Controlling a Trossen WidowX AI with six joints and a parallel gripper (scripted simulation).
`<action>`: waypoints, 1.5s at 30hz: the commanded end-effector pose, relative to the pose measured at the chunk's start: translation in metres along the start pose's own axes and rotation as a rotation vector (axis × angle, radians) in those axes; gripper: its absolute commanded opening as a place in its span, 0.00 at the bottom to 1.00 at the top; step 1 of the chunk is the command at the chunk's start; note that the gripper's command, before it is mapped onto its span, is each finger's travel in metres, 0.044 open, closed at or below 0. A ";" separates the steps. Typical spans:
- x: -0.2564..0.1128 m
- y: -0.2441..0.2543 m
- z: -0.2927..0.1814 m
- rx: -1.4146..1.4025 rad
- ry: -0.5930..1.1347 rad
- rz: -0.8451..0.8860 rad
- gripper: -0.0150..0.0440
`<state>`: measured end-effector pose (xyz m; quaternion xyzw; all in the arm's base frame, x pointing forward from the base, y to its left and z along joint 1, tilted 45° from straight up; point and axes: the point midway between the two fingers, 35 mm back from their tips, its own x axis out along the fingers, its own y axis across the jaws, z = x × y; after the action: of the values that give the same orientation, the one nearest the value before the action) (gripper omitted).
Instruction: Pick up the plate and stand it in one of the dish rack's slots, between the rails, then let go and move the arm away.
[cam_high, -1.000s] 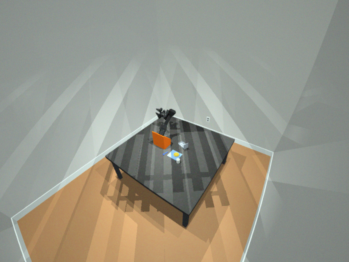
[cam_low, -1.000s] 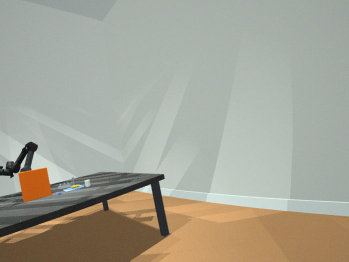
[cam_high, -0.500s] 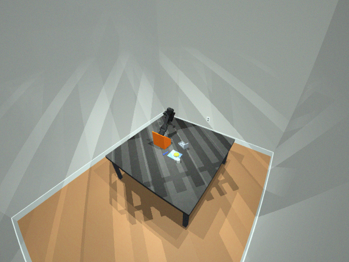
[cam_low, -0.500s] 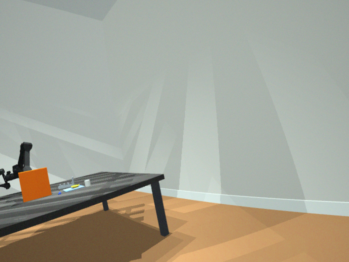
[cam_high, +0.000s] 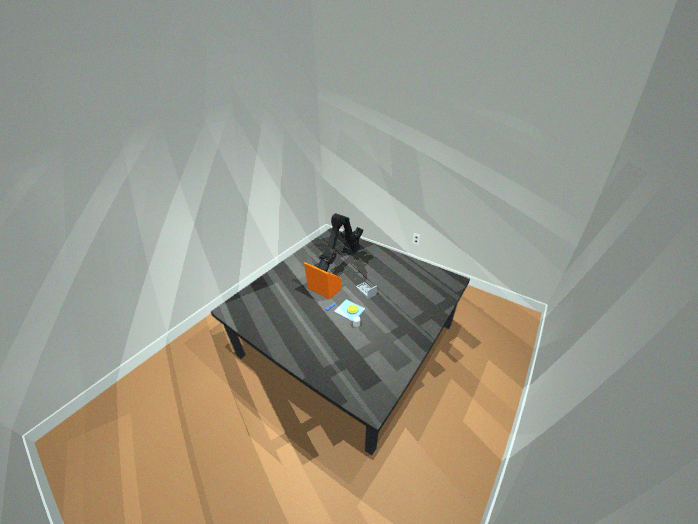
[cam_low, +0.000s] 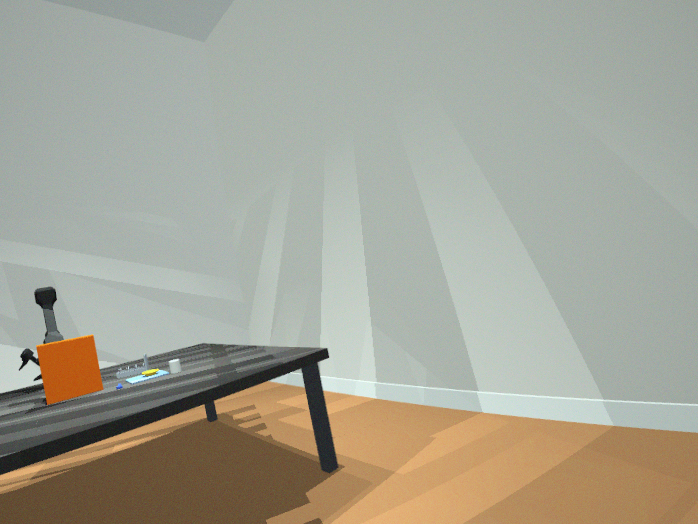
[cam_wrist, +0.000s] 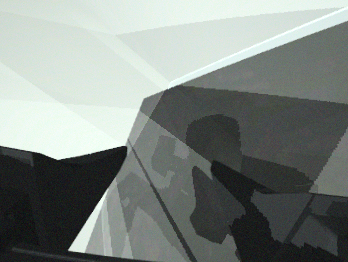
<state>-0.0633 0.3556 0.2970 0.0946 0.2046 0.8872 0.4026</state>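
A yellow round plate lies flat on a light blue mat. The small grey dish rack stands behind the mat, with a taller grey piece at one end. Its slots are too small to make out, and I see no yellow in it. My gripper is open and empty. It is on the arm's side of the table, well away from the plate and the rack. The wrist view shows only wall, table surface and the arm's shadow between and beyond the fingers.
An upright orange panel stands between the arm's base and the mat. A blue item lies beside the mat. A white cup-like cylinder stands near the mat's far side from the arm.
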 end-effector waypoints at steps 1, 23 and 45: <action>-0.015 -0.036 0.015 -0.021 -0.025 -0.120 0.93; -0.153 -0.180 0.057 0.049 -0.132 -0.681 0.93; -0.311 -0.253 0.007 0.317 -0.151 -1.099 0.93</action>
<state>0.2956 0.2879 0.2036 0.1044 0.3096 0.5222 0.7877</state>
